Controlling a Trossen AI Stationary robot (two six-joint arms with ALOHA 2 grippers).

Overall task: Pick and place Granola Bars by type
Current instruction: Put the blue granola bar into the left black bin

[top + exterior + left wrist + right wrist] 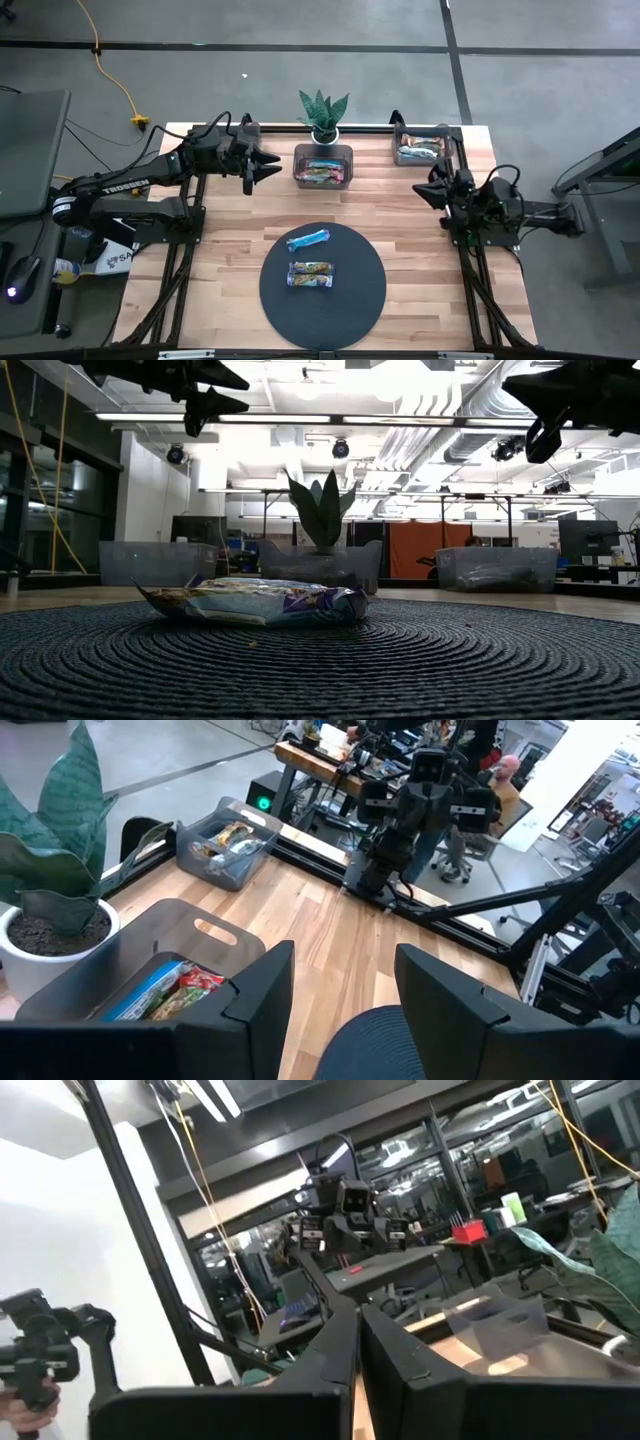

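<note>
Three bars lay on the mat; both arms hung clear of them.
From above, one blue bar (pixel 308 239) and two multicoloured bars (pixel 311 274) sat on the round mat (pixel 372 290), more bars filling two bins (pixel 323 153) (pixel 424 146). The left gripper (pixel 268 165) hovered beside the middle bin, jaws released; the right gripper (pixel 426 191) waited near the other bin, jaws clenched, empty. At surface level, one bar (pixel 255 601) fronted three bins.

granola bar (pixel 255 603) lies flat on the dark woven mat (pixel 400 670), crinkled wrapper with blue and purple print. behind it a spiky green plant (pixel 322 508) rises over a clear bin (pixel 322 567). two more clear bins (pixel 158 563) (pixel 497 569) flank it. both grippers (pixel 213 400) (pixel 538 440) hang high, clear of the mat.
</note>
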